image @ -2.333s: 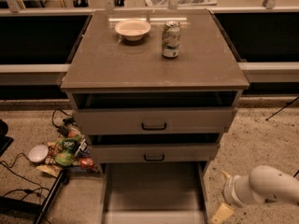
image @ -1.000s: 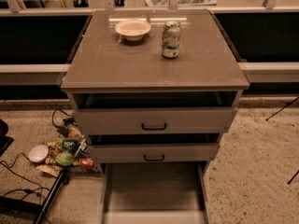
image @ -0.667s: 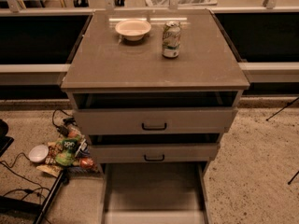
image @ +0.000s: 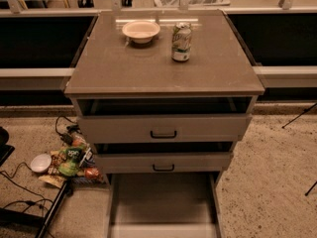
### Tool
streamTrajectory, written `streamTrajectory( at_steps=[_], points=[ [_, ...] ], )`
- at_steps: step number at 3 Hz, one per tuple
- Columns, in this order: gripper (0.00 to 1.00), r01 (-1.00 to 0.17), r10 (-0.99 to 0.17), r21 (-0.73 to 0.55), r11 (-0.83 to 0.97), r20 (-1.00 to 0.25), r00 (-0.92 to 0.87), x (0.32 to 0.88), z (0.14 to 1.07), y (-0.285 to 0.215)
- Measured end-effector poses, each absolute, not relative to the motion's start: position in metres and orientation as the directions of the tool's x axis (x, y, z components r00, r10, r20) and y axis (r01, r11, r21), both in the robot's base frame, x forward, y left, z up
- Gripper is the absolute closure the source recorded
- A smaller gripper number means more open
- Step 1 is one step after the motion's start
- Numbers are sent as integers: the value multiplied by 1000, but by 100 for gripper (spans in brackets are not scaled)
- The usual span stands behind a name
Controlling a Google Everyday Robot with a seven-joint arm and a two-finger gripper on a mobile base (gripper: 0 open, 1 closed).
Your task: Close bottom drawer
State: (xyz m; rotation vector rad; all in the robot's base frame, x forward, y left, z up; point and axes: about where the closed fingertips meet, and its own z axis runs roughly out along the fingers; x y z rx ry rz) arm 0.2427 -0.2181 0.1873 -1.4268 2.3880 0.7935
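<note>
Here, my gripper lies outside the view, so its opening cannot be told. The bottom drawer (image: 163, 202) stands pulled far out from beneath the middle drawer (image: 163, 161), its shallow box exposed.

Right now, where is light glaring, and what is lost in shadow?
Camera view: a pale glare streak lies on the cabinet top by the bowl and can; the gaps above the two upper drawers are dark; the open bottom drawer is dimly but evenly lit; the gripper is out of view.
</note>
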Motion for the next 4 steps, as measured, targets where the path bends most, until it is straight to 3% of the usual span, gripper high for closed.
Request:
streamTrajectory(
  at_steps=[2,3,4],
  points=[
    [100,-913,-666,357,196,-635,-391,291,114,-147],
    [100,-919,-663,346,191,-645,-381,298,114,-146],
    [100,-956,-661,230,182,-691,-292,369,136,-139]
  ],
)
